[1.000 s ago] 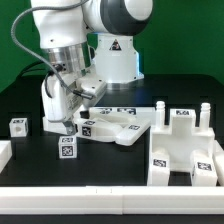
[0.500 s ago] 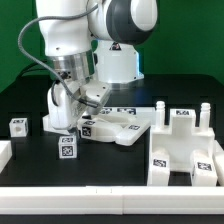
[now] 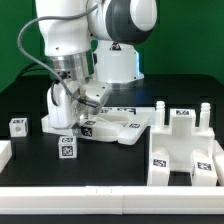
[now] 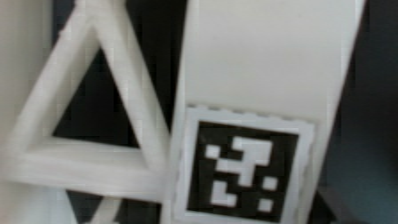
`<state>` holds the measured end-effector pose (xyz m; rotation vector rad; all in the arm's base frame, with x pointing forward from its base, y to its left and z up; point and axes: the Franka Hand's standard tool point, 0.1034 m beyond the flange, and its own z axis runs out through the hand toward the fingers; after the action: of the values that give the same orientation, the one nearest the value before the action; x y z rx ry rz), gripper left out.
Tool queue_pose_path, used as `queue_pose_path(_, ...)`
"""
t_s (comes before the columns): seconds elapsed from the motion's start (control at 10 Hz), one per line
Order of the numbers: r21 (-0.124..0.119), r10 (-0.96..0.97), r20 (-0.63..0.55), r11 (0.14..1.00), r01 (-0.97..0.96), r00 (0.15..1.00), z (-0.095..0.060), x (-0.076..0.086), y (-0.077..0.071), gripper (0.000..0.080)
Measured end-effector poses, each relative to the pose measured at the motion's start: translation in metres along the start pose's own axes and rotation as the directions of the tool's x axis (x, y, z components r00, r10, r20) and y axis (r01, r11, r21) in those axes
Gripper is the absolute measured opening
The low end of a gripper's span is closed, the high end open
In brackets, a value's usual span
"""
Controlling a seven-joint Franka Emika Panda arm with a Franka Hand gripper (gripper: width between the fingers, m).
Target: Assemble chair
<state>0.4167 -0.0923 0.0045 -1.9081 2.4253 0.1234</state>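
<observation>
Chair parts sit spread over the black tabletop [image 3: 110,168]: a flat slab [image 3: 118,130] in the middle, a blocky piece [image 3: 185,150] near on the exterior view's right, and a small tagged block [image 3: 18,125] at its left. The end effector [image 3: 80,108] hangs low over a flat tagged frame piece [image 3: 52,112] at the slab's left end. I cannot tell whether its jaws are wide or closed.

Bare table [image 3: 110,166] between small cube [image 3: 66,150] and blocky piece [image 3: 183,150] (both tagged).
</observation>
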Motion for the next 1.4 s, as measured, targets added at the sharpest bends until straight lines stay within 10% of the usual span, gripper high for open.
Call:
queue_pose_path(0.2, -0.002, -0.010, 0.029, 1.000, 0.011, 1.000, -0.009, -0.008, -0.003, 0.0307)
queue_pose_path(0.6, 0.053, -0.249, 0.081, 0.968, 0.245, 0.965, -0.076, -0.058, -0.028, 0.0307)
queue_pose_path(0.9, 0.061, -0.425, 0.081, 0.905, 0.421, 0.902, -0.076, -0.061, -0.029, 0.0307)
queue_pose_path(1.0, 0.059, -0.460, 0.083, 0.888, 0.456, 0.884, -0.077, -0.063, -0.029, 0.0307)
queue_pose_path(1.1, 0.008, -0.587, 0.100, 0.808, 0.589, 0.803, -0.089, -0.070, -0.033, 0.0307)
queue_pose_path(1.4, -0.008, -0.797, 0.105, 0.597, 0.802, 0.595, -0.132, -0.127, -0.071, 0.0307)
